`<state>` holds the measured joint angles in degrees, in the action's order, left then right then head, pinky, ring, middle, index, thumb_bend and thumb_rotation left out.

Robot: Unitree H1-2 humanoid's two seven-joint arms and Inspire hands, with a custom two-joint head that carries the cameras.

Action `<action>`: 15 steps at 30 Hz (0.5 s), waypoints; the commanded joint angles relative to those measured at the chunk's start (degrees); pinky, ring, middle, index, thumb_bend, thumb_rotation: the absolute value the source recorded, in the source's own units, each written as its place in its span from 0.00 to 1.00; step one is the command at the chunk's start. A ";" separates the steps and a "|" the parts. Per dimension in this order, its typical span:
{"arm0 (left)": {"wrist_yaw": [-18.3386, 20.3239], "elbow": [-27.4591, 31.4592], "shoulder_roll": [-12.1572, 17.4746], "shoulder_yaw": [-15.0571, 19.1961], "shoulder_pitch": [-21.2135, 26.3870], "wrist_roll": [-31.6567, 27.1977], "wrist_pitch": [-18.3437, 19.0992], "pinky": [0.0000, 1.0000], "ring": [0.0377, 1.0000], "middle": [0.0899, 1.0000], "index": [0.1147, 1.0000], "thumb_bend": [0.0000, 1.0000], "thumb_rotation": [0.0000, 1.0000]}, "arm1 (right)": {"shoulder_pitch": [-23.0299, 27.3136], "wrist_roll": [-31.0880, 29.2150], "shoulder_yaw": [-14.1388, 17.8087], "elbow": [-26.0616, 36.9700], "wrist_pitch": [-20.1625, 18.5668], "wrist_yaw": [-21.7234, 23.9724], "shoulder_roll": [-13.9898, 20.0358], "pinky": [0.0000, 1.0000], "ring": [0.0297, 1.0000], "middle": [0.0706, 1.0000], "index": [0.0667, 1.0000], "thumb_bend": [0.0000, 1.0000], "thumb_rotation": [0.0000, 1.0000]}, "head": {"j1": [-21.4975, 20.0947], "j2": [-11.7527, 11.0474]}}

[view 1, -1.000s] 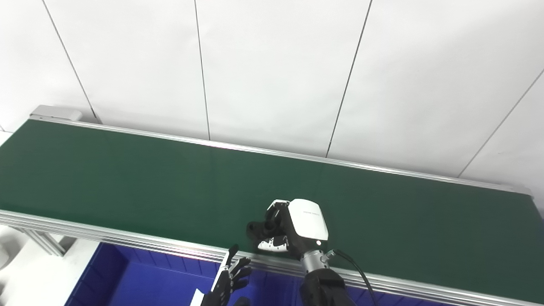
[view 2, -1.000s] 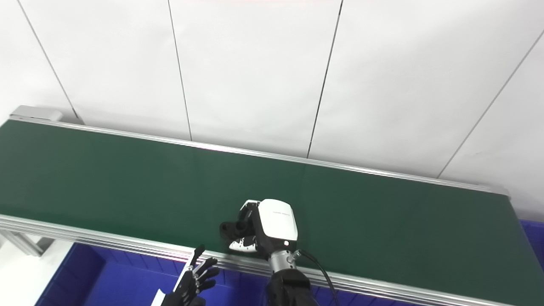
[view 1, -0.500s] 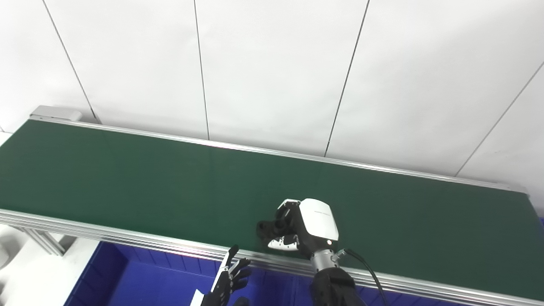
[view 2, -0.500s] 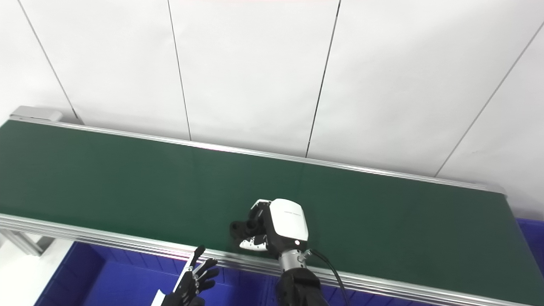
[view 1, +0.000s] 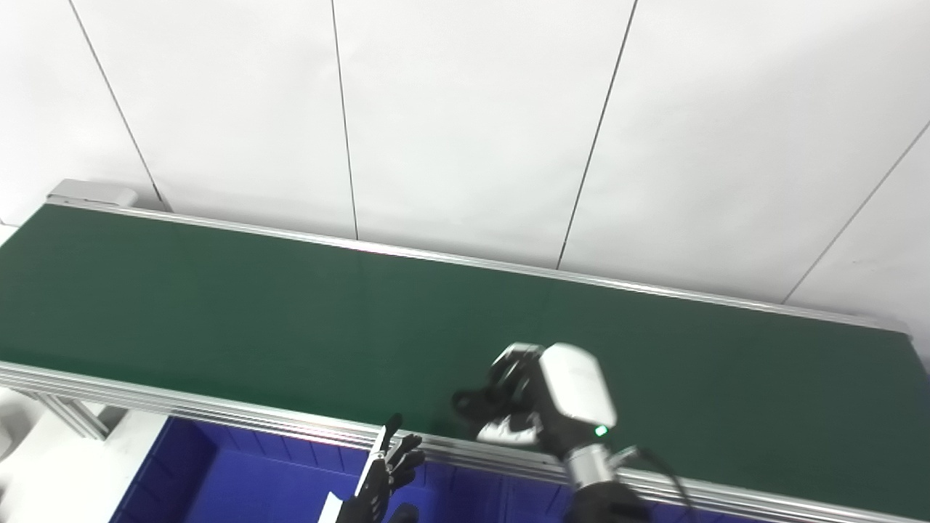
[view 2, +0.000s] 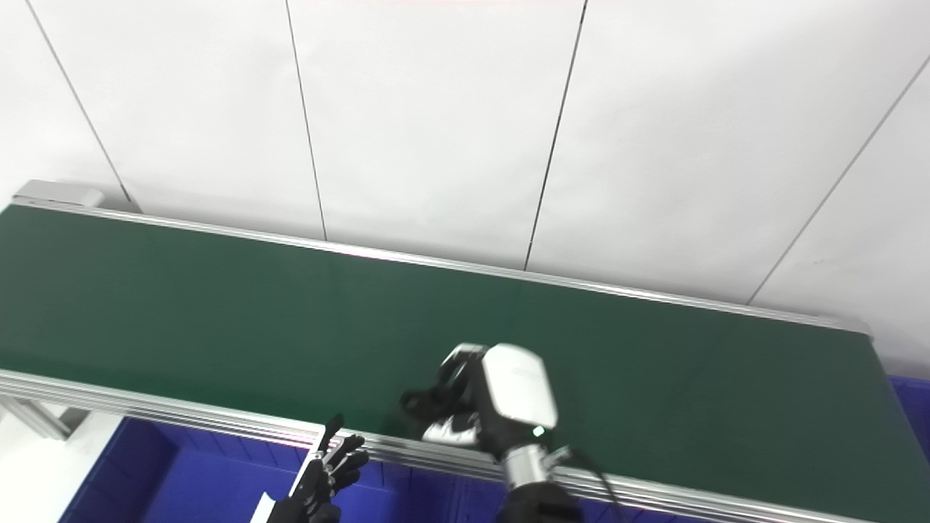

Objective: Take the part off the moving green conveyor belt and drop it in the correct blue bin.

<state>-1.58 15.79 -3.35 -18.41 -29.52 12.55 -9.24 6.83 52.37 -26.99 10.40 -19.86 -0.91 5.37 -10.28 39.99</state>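
My right hand [view 1: 541, 399] is curled on a small dark part [view 1: 476, 401], over the green conveyor belt [view 1: 218, 305] by its near rail. Left hand [view 1: 385, 472] is released, fingers spread, below that rail above the blue bin [view 1: 240, 472].

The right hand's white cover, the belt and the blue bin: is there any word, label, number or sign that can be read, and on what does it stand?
No text can be read.
Right hand: faint grey marking on its white cover, too blurred to read; a small green light near the wrist.
Green conveyor belt: no print visible.
Blue bin: no label visible.
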 commanded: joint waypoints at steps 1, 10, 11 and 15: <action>0.43 2.70 -1.30 -0.95 0.03 -1.14 -0.07 0.86 0.87 0.91 1.00 0.61 0.96 | -1.22 2.41 0.01 5.59 -0.01 1.72 0.80 0.23 0.27 0.35 0.47 0.52 0.00 | -1.06 0.61; 1.44 4.65 0.08 0.00 0.11 -3.93 1.53 0.92 0.89 0.92 1.00 0.62 0.98 | -14.92 14.57 -0.34 18.14 1.14 9.63 5.68 0.20 0.25 0.39 0.46 0.53 0.00 | -5.16 3.17; 1.74 4.98 0.31 0.17 0.14 -4.30 1.93 0.92 0.89 0.92 1.00 0.62 0.98 | -16.88 14.62 -0.05 19.02 1.69 10.13 6.21 0.20 0.25 0.41 0.45 0.53 0.00 | -6.34 3.74; 2.92 6.38 1.38 1.05 0.40 -5.70 3.69 0.96 0.92 0.94 1.00 0.62 1.00 | -23.06 14.57 1.50 22.32 1.85 12.12 6.77 0.24 0.30 0.36 0.48 0.52 0.00 | -9.12 4.77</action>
<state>0.72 19.83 -2.54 -17.41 -29.15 7.62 -5.45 -15.58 66.20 -26.14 29.43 -19.69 11.35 12.41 -19.42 44.73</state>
